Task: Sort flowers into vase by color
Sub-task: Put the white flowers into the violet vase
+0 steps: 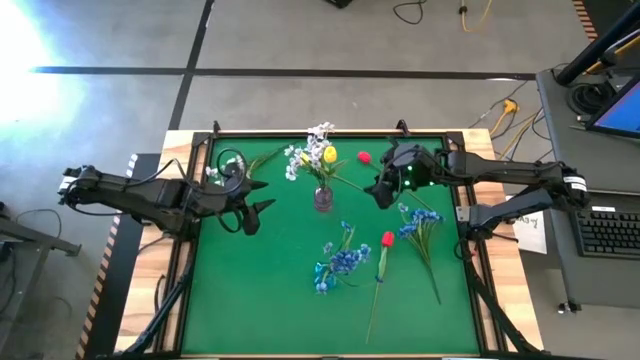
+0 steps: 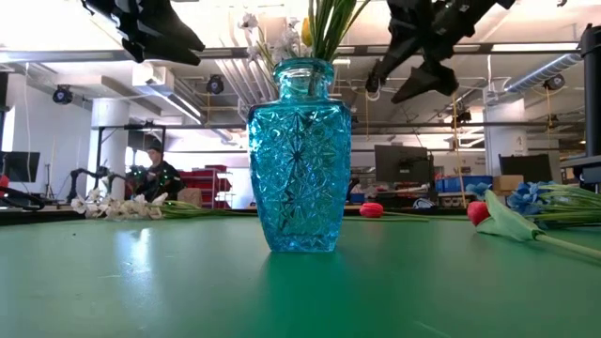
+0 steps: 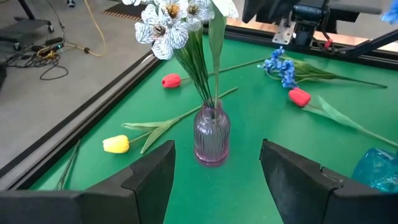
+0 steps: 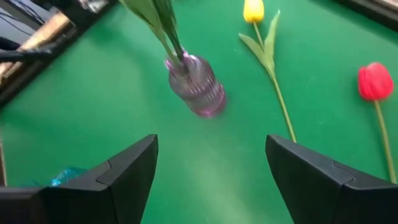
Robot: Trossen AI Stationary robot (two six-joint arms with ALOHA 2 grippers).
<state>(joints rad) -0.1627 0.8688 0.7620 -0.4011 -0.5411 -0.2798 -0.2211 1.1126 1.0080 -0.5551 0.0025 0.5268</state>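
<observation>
Left pincer released, hovering left of the vase, right pincer released, raised just right of it, white flowers standing in the vase mid-desk.

White flowers upright in vase; some others flat on mat.

A green mat is covering the desk, and a wooden edge of the desk is showing around the mat. At the right of the desk, a black keyboard is lying near a sheet of white paper. Yellow cables are lying on the grey floor behind the desk. In the room beyond, a person is sitting, and dark monitors are standing on other desks.
</observation>
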